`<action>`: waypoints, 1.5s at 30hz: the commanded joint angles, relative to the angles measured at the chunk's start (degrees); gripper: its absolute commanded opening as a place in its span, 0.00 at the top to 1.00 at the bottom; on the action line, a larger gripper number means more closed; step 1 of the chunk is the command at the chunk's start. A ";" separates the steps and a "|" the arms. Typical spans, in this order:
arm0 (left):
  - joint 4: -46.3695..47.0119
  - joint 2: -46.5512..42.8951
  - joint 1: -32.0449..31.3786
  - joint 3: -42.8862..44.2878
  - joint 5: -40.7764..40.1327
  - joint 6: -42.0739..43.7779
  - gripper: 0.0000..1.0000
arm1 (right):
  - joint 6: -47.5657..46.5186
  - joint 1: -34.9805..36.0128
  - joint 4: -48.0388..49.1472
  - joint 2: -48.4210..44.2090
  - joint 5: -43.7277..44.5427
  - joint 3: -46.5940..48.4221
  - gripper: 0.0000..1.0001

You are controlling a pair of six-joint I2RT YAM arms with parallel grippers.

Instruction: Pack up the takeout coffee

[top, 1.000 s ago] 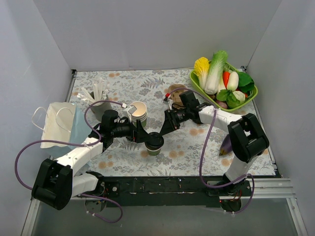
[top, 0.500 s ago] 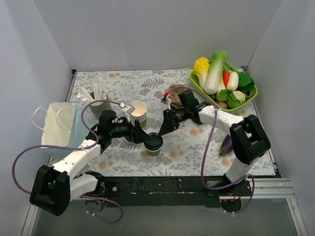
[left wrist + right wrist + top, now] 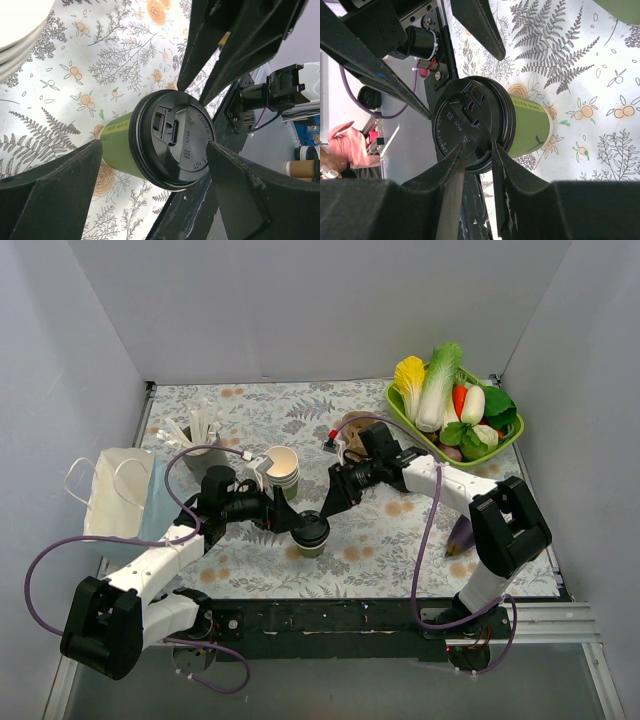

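Observation:
The takeout coffee (image 3: 311,531) stands upright on the floral table, a green paper cup under a black lid (image 3: 172,145). My left gripper (image 3: 300,527) reaches in from the left and stands wide open around it. One finger (image 3: 55,195) lies by the green wall and the other finger (image 3: 245,195) by the lid's edge; whether they touch, I cannot tell. My right gripper (image 3: 324,508) comes in from the upper right. It (image 3: 480,147) is shut on the lid's (image 3: 470,120) rim, one tip on top and one outside the skirt.
A stack of lidless cups (image 3: 281,466) stands just behind the left wrist. A white and blue bag (image 3: 120,495) lies at the far left, with a holder of stirrers (image 3: 200,435) behind it. A green basket (image 3: 425,445) of vegetables sits back right, and a purple vegetable (image 3: 460,535) near the right arm.
The right gripper has stayed at the lid. The left wrist has drawn back slightly. The cup has stayed in place.

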 commanded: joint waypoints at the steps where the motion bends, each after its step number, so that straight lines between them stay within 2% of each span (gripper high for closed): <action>1: -0.05 -1.57 0.56 -0.93 -1.29 0.97 0.14 | -2.25 1.40 -1.38 -2.86 0.58 1.95 0.65; 24: 0.65 -2.98 0.91 -1.81 1.43 1.41 0.18 | -8.49 2.99 -7.00 -4.00 4.35 5.73 0.66; 29: 1.70 -1.40 1.00 -0.23 3.35 2.72 0.19 | -13.14 3.08 -9.11 -4.79 4.71 6.52 0.66; 35: 2.32 0.54 0.91 1.35 5.29 3.86 0.25 | -24.03 4.83 -14.55 -7.60 6.55 7.32 0.64; 38: 2.23 0.71 0.91 1.35 5.47 5.09 0.28 | -30.01 7.63 -13.00 -12.06 9.44 4.34 0.57; 42: 2.58 0.98 0.91 1.35 5.91 6.06 0.31 | -35.56 14.40 -8.77 -18.15 22.33 -2.96 0.50; 45: 2.67 0.36 0.91 1.18 6.70 6.24 0.33 | -37.23 16.43 -6.49 -19.56 26.05 -6.65 0.46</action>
